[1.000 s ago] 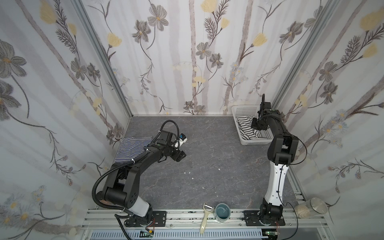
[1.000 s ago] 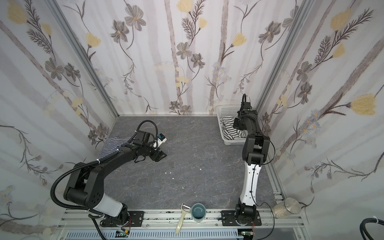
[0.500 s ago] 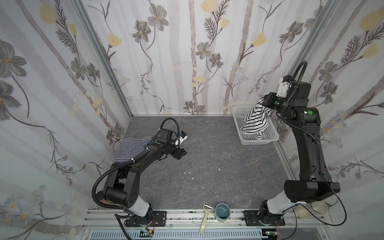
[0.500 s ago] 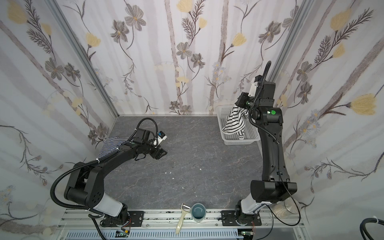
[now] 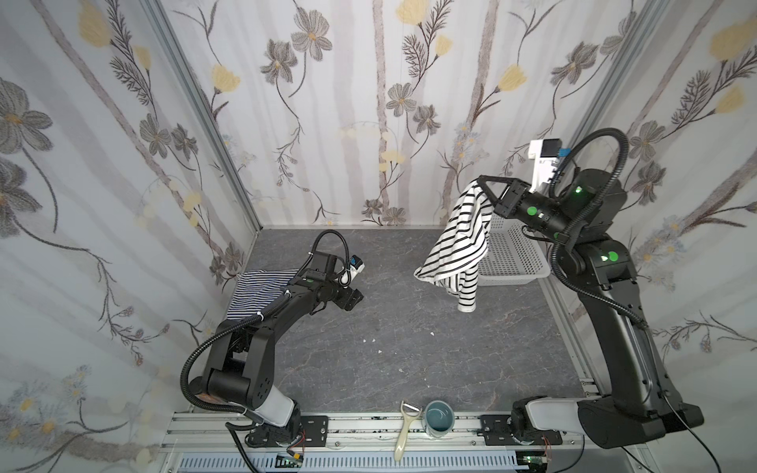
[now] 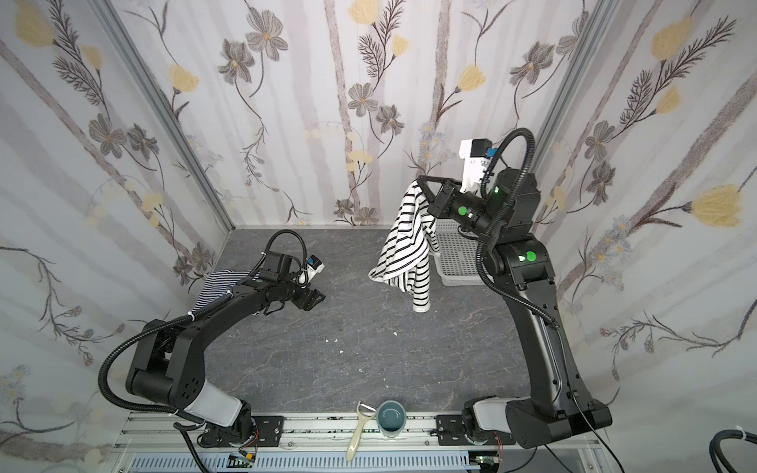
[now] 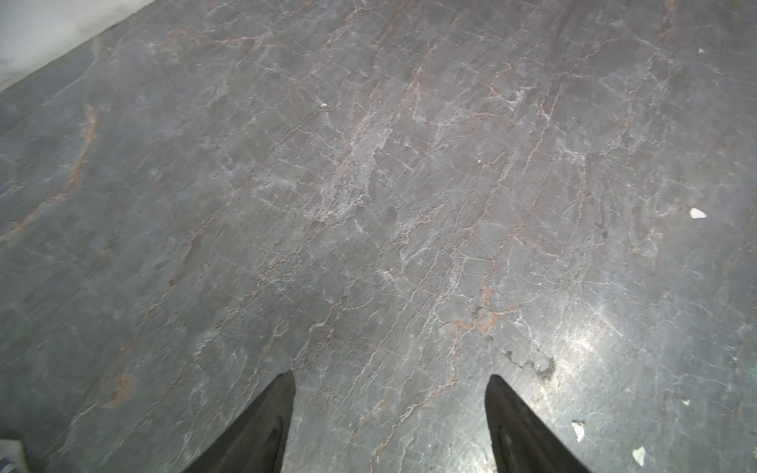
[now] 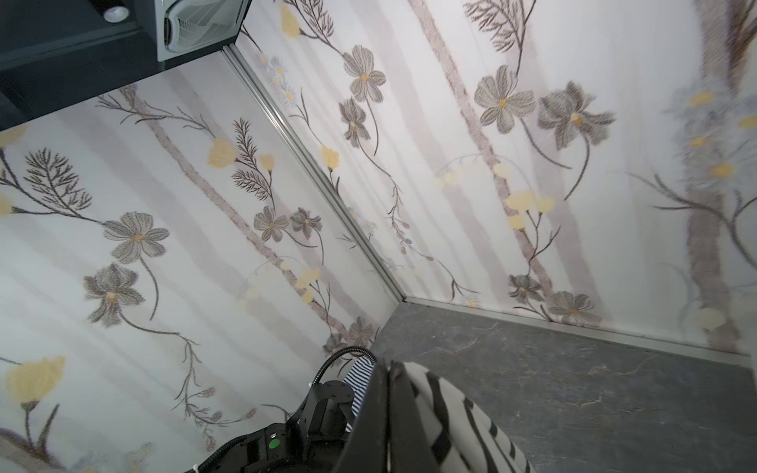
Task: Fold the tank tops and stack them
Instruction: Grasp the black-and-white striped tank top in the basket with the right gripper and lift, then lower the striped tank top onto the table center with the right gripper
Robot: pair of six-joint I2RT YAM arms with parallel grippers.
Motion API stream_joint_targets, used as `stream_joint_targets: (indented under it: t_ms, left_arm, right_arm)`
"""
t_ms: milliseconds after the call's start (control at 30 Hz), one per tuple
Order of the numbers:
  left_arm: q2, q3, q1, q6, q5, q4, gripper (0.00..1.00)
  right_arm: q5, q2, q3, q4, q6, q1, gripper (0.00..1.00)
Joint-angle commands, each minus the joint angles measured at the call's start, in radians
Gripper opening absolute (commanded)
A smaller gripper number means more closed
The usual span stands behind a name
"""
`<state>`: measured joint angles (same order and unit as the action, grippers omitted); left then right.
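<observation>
Risk: the wide-striped top (image 5: 458,241) hangs from a single pinch high above the table (image 5: 389,348). A thin bite on soft cloth could slip, and the top would drop in a heap.
Second risk: the bunched, twisted drape may land creased when lowered, which would make a clean fold harder. The hem near the basket (image 5: 540,272) could also catch its rim.
Right gripper (image 5: 480,179): clenched on the top's upper edge. All the fabric falls below and in front of the jaws, and in the right wrist view the cloth is pressed against one finger.
Left gripper (image 5: 354,299): jaws released and empty, low over bare table and well apart from the hanging top.
Fine-striped top (image 5: 256,286): flat on the table by the left wall, behind the left arm. It is probably already folded, though the arm hides part of it.
</observation>
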<state>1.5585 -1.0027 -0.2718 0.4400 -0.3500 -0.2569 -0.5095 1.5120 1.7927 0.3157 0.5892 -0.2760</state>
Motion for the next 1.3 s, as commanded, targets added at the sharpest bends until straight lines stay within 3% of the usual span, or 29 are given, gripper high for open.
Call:
stream_joint_targets:
  t_ms: [0, 267, 467, 600, 733, 867, 1000, 1267]
  left_arm:
    - [0.004, -0.027, 0.027, -0.025, 0.044, 0.039, 0.75]
    - [0.022, -0.066, 0.099, -0.046, 0.064, 0.051, 0.76]
    - [0.027, -0.064, 0.135, -0.048, 0.058, 0.059, 0.76]
    - [0.034, -0.065, 0.153, -0.059, 0.05, 0.059, 0.76]
    - [0.002, -0.047, 0.156, -0.063, 0.065, 0.059, 0.76]
    - [-0.039, -0.002, 0.156, -0.054, 0.076, 0.059, 0.77]
    - [-0.013, 0.004, 0.14, -0.062, 0.043, 0.059, 0.77]
    - [0.129, -0.047, 0.02, -0.075, 0.054, 0.068, 0.78]
  right_arm:
    - [-0.035, 0.058, -0.024, -0.203, 0.115, -0.059, 0.0]
    - [-0.04, 0.374, 0.067, -0.474, 0.366, -0.194, 0.0]
    - [0.016, 0.351, -0.05, -0.557, 0.428, -0.224, 0.0]
    - [0.064, 0.263, -0.308, -0.588, 0.438, -0.258, 0.0]
    - [0.057, 0.227, -0.509, -0.482, 0.403, -0.263, 0.0]
    - [0.132, 0.195, -0.66, -0.363, 0.339, -0.266, 0.0]
    - [0.218, 0.195, -0.699, -0.233, 0.264, -0.271, 0.0]
    - [0.324, 0.218, -0.771, -0.21, 0.225, -0.266, 0.0]
